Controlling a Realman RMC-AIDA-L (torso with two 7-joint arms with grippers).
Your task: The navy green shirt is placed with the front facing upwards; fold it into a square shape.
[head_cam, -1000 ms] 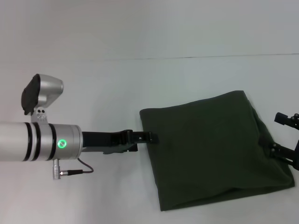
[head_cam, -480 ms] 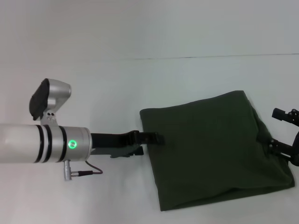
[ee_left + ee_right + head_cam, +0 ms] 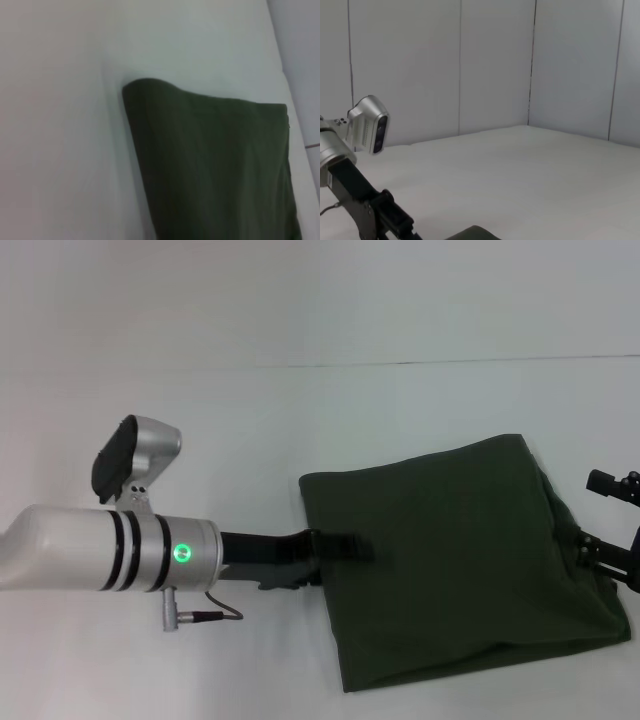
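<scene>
Head view: navy green shirt [image 3: 460, 565] folded square, plain side up, toward the white surface's [image 3: 250, 420] right edge, left claw [image 3: 345, 547] on its left border, right claw [image 3: 600, 550] at its right border, spread of both unclear; left wrist view: shirt corner [image 3: 210, 165] flat on the surface; right wrist view: left arm [image 3: 355, 185].

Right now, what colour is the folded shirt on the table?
Dark olive green, plain, with no lettering showing on the navy green shirt. The head view shows it best.
</scene>
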